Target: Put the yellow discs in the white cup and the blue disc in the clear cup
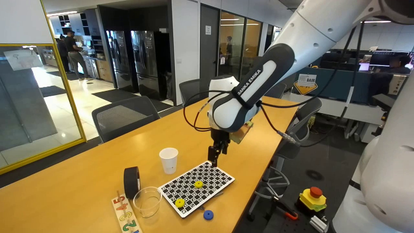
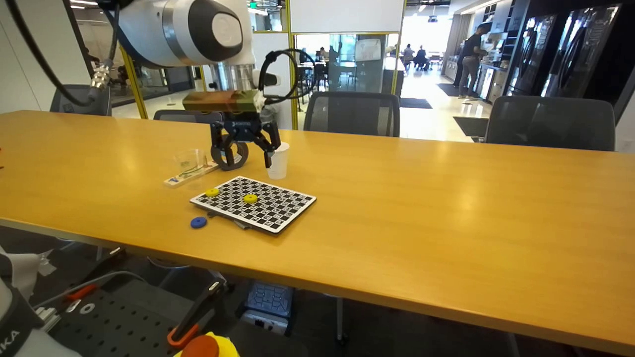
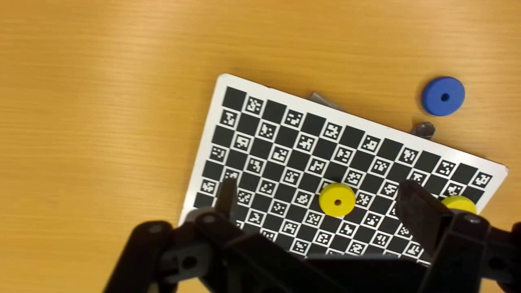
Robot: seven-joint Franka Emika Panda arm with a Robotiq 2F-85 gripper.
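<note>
Black ring (image 1: pixel 130 183) and numbered strip (image 1: pixel 125 215) crowd the clear cup (image 1: pixel 147 207); the hand (image 2: pixel 249 160) hangs spread.

The gripper (image 2: pixel 248 161) is hanging over the table (image 2: pixel 446 213), jaws spread wide, checkered board (image 2: pixel 272 206) below it with two yellow discs (image 2: pixel 250 199) sitting on top. Blue disc (image 2: pixel 198 222) is on the table down and left of the gripper, clear cup (image 2: pixel 191 159) off to the gripper's left, white cup (image 2: pixel 280 166) on its right, partly hidden behind it
</note>
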